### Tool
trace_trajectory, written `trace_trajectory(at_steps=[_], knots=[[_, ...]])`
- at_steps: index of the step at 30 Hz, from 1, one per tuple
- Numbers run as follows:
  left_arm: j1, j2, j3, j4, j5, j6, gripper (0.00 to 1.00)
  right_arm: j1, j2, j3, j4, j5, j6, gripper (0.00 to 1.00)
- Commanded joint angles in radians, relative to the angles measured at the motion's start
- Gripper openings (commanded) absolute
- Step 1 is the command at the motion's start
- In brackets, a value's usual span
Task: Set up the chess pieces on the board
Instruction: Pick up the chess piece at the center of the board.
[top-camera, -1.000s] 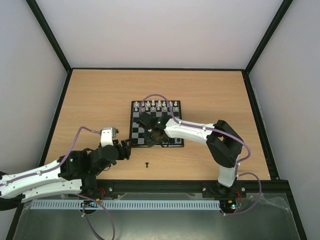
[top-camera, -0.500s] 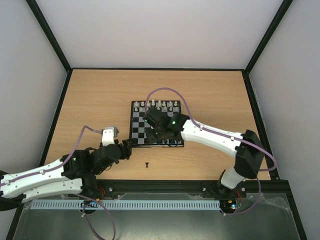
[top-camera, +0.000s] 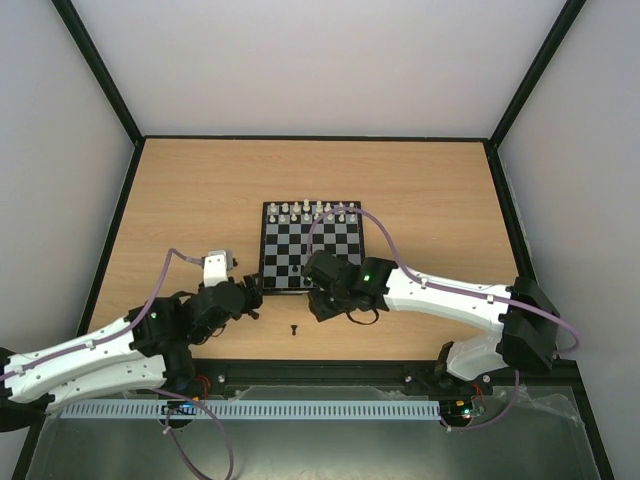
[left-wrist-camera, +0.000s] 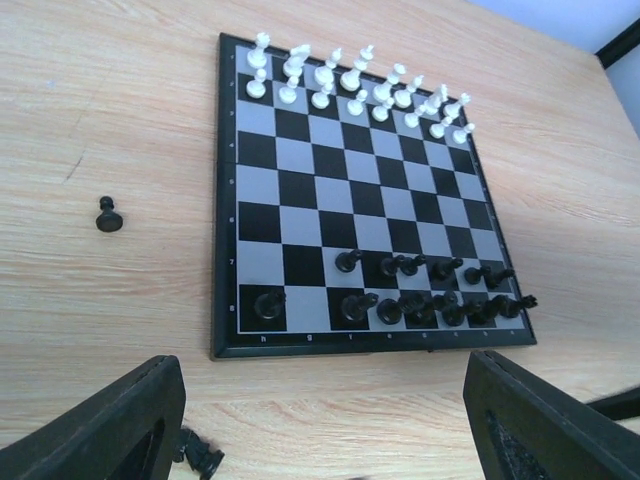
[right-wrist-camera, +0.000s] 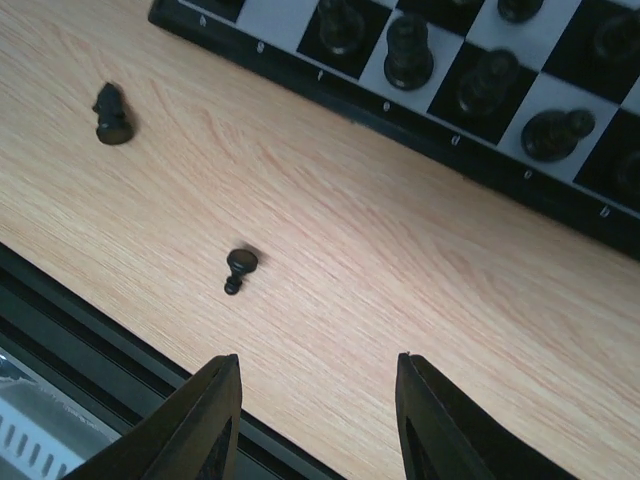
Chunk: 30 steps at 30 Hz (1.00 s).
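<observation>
Wooden tabletop (top-camera: 180, 190) held the small black-and-grey checked chessboard (top-camera: 300, 245). Left gripper (left-wrist-camera: 322, 400) gaped empty beside the board's near-left corner; right gripper (right-wrist-camera: 318, 390) spread empty off the board's near edge. Tiny white chess pieces (left-wrist-camera: 323, 75) filled the board's far rows; one tiny black pawn (right-wrist-camera: 238, 268) lay off-board by the near edge.

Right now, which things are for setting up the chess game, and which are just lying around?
For the job: board, white pieces, black pieces on it, loose black pieces beside it.
Just there: wooden table, pale ribbed strip in front.
</observation>
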Motion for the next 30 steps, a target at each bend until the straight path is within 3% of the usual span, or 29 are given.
trace_trajectory(at_steps=[1, 9, 30], knots=[[0.083, 0.031, -0.054, 0.062, 0.075, 0.032, 0.8, 0.008, -0.003, -0.052, 0.033, -0.035, 0.049, 0.43], [0.24, -0.033, -0.173, 0.17, 0.235, 0.074, 0.8, 0.037, 0.018, -0.108, 0.126, -0.068, 0.098, 0.43], [0.25, -0.431, -0.223, 0.169, 0.27, 0.065, 0.81, 0.073, 0.294, 0.058, 0.107, -0.008, 0.336, 0.43]])
